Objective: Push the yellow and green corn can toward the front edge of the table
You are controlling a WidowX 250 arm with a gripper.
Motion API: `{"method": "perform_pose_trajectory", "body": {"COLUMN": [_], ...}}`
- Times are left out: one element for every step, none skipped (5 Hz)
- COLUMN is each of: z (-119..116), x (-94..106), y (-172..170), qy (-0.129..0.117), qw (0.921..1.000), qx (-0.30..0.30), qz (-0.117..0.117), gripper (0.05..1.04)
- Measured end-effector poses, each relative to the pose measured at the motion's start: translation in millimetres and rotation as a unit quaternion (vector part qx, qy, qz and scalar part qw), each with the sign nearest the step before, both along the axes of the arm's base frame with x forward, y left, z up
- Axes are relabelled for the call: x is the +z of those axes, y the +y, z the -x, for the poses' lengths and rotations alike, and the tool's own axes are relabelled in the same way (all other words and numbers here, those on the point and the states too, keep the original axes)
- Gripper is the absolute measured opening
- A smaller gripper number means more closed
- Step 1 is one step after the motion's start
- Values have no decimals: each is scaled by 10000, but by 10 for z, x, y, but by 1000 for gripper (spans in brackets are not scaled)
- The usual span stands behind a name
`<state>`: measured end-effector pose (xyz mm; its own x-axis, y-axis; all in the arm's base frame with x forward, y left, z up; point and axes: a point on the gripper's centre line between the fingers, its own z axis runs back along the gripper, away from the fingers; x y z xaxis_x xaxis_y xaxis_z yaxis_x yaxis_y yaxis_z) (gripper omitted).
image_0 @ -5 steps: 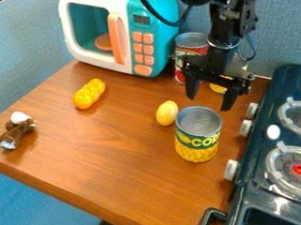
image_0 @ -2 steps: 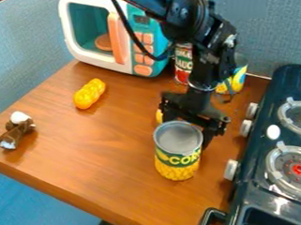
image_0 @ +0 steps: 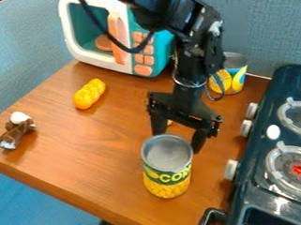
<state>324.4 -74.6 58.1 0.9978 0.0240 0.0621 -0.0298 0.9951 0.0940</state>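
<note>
My gripper (image_0: 178, 140) hangs over the middle of the wooden table, its two fingers spread apart in an open stance. Directly in front of it stands an upright corn can (image_0: 168, 166) with a grey metal top; the fingers are close behind its rim, and whether they touch it I cannot tell. A small bit of a yellow egg-shaped thing (image_0: 169, 123) peeks out between the fingers, mostly hidden behind the gripper.
A toy microwave (image_0: 102, 32) stands at the back left, another can (image_0: 234, 73) at the back right. A yellow lumpy toy (image_0: 89, 94) and a brown-and-white toy (image_0: 15, 130) lie on the left. The dark stove (image_0: 276, 141) borders the table's right side.
The gripper has come down and forward, toward the lower left. The corn can has slid nearer the front and left, and the arm now covers the red can and most of the yellow egg-shaped thing.
</note>
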Motion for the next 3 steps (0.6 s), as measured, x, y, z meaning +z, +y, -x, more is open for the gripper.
{"method": "perform_pose_trajectory", "body": {"z": [100,185,206], "x": [55,53,60], "y": [-7,-8,-5], "qy": [10,66,153], "qw": [9999,9997,9994], "qx": [26,63,45], "qz": [127,208,315], "gripper": [1001,1001,1001]}}
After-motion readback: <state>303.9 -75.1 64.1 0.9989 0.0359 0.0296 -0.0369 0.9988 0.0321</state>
